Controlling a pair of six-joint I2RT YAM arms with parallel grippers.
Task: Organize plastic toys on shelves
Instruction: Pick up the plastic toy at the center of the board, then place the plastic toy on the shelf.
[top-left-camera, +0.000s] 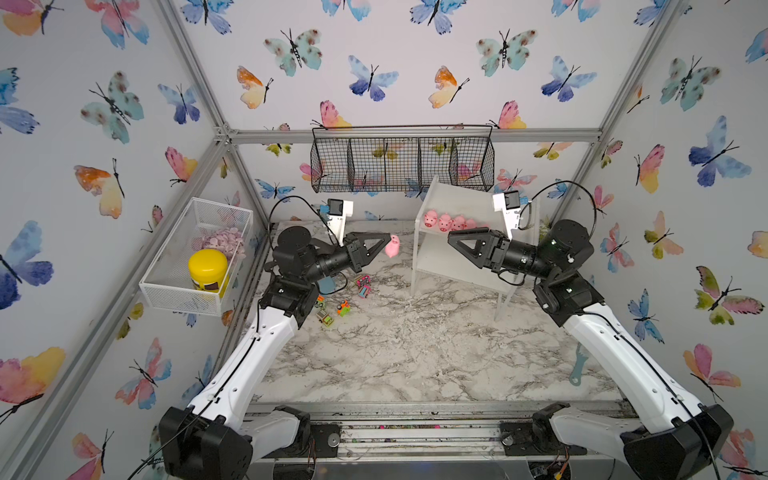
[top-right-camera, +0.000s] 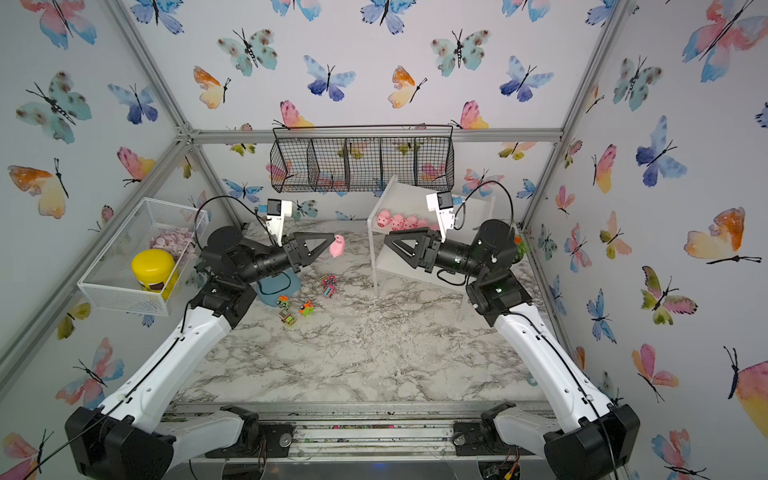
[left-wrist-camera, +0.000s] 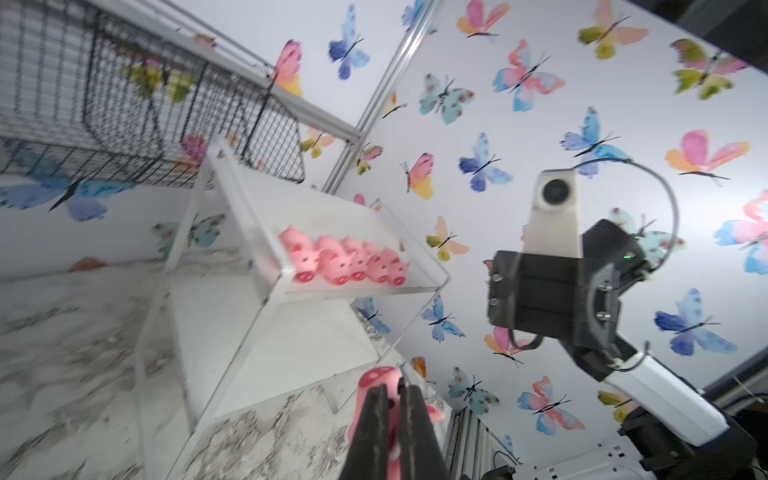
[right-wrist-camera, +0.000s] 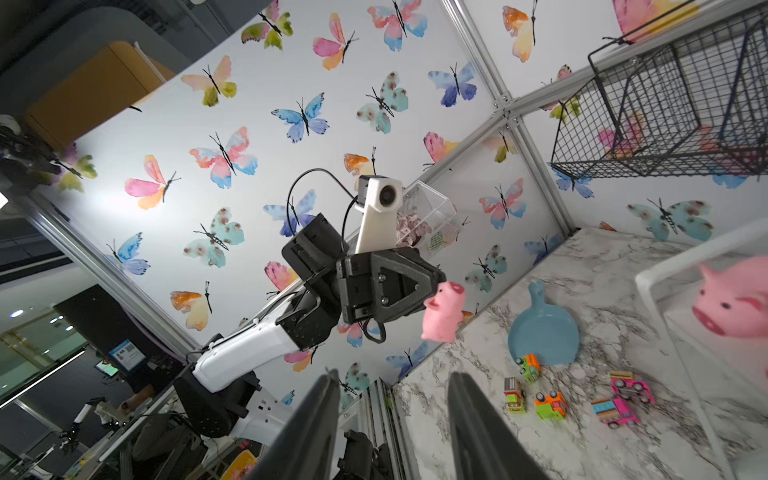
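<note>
I see the marble table (top-left-camera: 415, 365) nearest me, with the loose toys on its left half.

1. Trucks (right-wrist-camera: 550, 405): I count five, all on the table surface and none on the shelf. Two are pink and lie side by side. The other three are orange and green mixes, and one of them lies at the rim of the blue dish (right-wrist-camera: 544, 328). I cannot read any writing on them.
2. Blue dish: one, flat on the table, partly under the left arm in both top views.
3. Left gripper (top-left-camera: 388, 241): the jaws are pinched narrow on a pig (top-left-camera: 392, 246), which hangs in the air above the table, between the trucks and the shelf. In the left wrist view its snout pokes out past the fingertips (left-wrist-camera: 409, 399).
4. Right gripper (top-left-camera: 451, 237): the jaws are partly spread and hold nothing. It hovers in front of the shelf, facing the left gripper.
5. Shelf (top-left-camera: 434, 255): one white two-board unit at the right rear of the table. I count five pigs (left-wrist-camera: 332, 264) in one row on the upper board, touching side by side, snouts outward. The lower board is bare.
6. White mesh basket (top-left-camera: 183, 295): one, on the left wall. It holds a yellow-lidded jar (top-left-camera: 208, 268) and a heap of pale pink discs (top-left-camera: 224, 241). The jar's label is too small to read.
7. Black wire basket (top-left-camera: 401, 164): one, on the back wall above the shelf.
</note>
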